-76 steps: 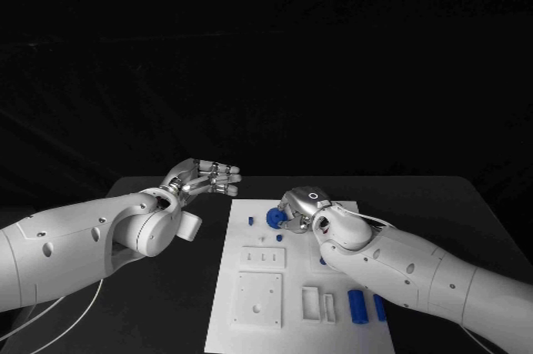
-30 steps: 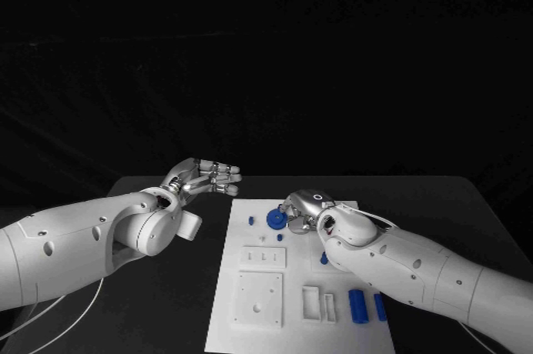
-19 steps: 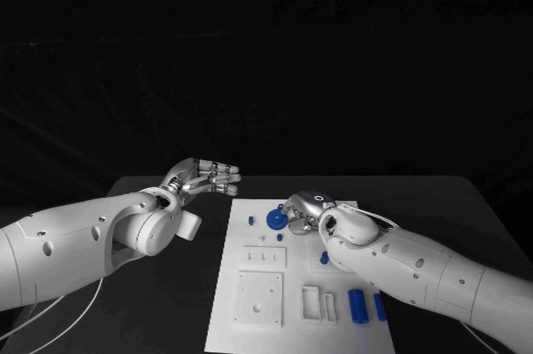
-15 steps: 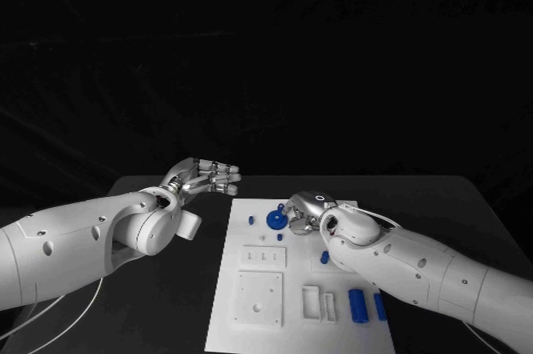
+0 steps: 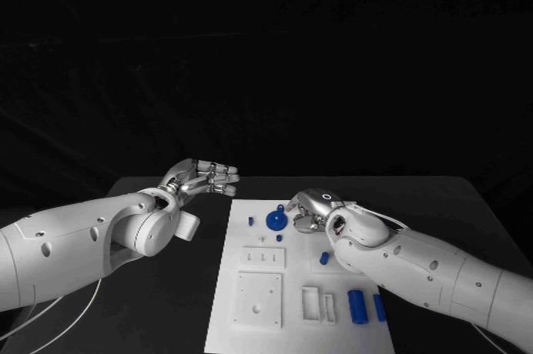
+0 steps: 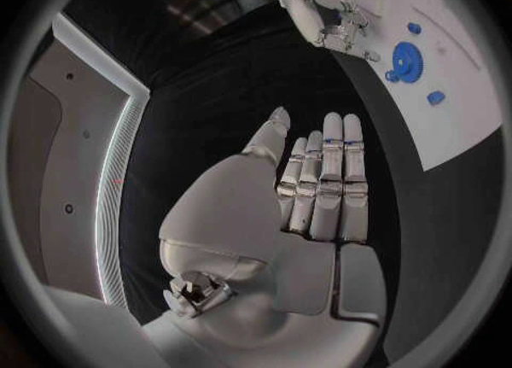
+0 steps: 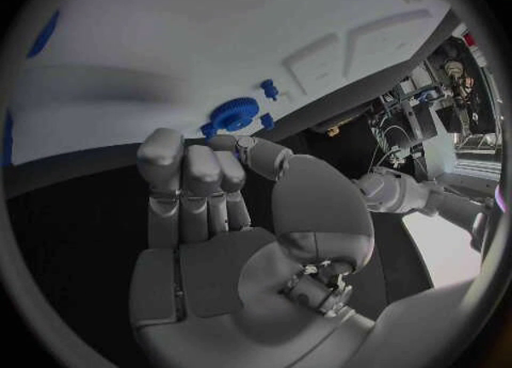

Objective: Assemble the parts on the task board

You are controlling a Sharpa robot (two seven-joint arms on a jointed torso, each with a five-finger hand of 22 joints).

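Black table [image 5: 166,308], white task board [image 5: 278,327] lying at its middle

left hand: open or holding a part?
Open. The left hand hovers over the black table beside the task board, fingers straight and side by side, nothing in the palm; the head view agrees.

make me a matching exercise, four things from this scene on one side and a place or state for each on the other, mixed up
Things:
1. left hand
2. right hand
3. blue gear
4. blue cylinder

Places or states:
A. lies on the near part of the task board
B. fingers straight and together, holding nothing, off the board's far left corner
C. fingers curled in, over the board's far end
D. sits on the board's far end, just left of the curled hand

Pairs: 1-B, 2-C, 3-D, 4-A
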